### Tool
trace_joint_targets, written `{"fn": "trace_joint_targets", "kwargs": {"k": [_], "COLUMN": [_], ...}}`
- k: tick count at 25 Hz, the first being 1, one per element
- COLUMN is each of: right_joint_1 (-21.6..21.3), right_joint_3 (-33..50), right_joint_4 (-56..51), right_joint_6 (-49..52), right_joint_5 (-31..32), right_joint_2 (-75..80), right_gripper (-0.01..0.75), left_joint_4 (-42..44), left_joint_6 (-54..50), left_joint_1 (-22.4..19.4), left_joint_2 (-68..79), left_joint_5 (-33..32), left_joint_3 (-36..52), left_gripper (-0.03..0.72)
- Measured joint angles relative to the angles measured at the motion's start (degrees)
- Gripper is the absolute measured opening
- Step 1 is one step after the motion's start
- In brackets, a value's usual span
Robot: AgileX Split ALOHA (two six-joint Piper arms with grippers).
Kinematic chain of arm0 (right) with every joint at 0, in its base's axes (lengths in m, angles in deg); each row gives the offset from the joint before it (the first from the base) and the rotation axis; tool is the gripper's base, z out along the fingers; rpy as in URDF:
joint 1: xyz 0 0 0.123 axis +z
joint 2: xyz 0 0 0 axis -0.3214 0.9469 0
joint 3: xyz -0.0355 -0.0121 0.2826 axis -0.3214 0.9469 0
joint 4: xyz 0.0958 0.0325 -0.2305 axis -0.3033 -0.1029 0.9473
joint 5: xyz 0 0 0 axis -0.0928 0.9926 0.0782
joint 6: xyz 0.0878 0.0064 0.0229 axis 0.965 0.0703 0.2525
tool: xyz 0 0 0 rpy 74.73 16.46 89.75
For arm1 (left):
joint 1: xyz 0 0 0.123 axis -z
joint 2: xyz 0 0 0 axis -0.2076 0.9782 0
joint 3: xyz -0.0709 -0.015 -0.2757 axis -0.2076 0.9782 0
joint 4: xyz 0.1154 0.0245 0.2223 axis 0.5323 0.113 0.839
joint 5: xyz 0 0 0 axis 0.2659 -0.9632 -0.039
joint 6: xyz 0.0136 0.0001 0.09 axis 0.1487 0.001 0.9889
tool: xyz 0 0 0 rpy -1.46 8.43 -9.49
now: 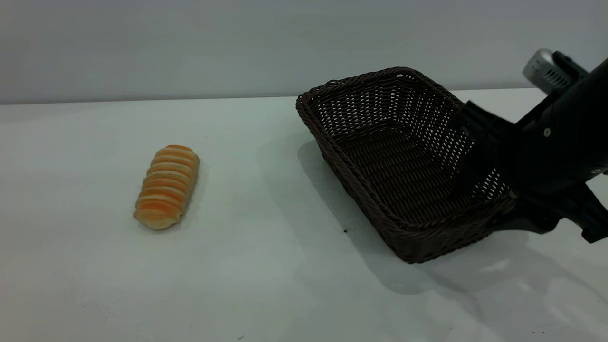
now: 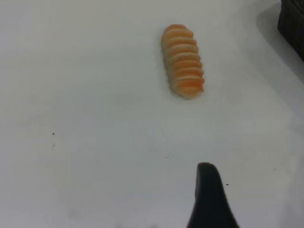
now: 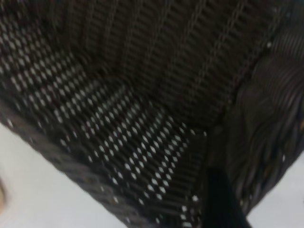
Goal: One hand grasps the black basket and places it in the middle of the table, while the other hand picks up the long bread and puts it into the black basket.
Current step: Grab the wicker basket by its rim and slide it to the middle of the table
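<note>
The black basket (image 3: 142,85) fills nearly the whole picture, its woven floor running from centre toward twelve o'clock and an open-weave side slanting from nine to six o'clock. One dark fingertip (image 3: 223,202) (the right gripper's) rises at five o'clock. Bare table (image 3: 33,190) shows at seven o'clock.

Orange-striped long bread (image 1: 166,187), dark woven black basket (image 1: 380,156)

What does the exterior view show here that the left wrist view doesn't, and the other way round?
Only the exterior view shows the right gripper at the right side wall of the black basket, with the whole basket, tilted and empty. Only the left wrist view shows one black fingertip of the left gripper, above bare table. Both show the long bread lying on the table, outside the basket, and the wrist view catches only a corner of the basket.
</note>
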Motion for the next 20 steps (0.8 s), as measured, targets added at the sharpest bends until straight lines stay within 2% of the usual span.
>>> {"fn": "trace_joint_targets", "kwargs": {"k": [8, 16, 19, 20], "right_joint_1": [-0.02, -0.33, -0.41, -0.46], "right_joint_3": [0.0, -2.77, -4.77, -5.28], "right_joint_4": [-6.96, -9.07, -9.2, -9.24], "right_joint_6": [0.0, 0.0, 0.0, 0.0], "right_joint_5": [-3.98, -12.32, -12.85, -13.04], "right_joint_2": [3.95, 11.52, 14.85, 15.45], "right_gripper": [0.44, 0.44, 0.411, 0.378], "left_joint_4": [0.0, 0.0, 0.0, 0.0], "left_joint_6": [0.0, 0.0, 0.0, 0.0], "left_joint_1": [0.0, 0.0, 0.0, 0.0], "left_joint_2": [0.0, 0.0, 0.0, 0.0], "left_joint_5": [0.0, 0.0, 0.0, 0.0], "left_joint_3": [0.0, 0.0, 0.0, 0.0], "left_gripper": [0.514, 0.514, 0.514, 0.514]}}
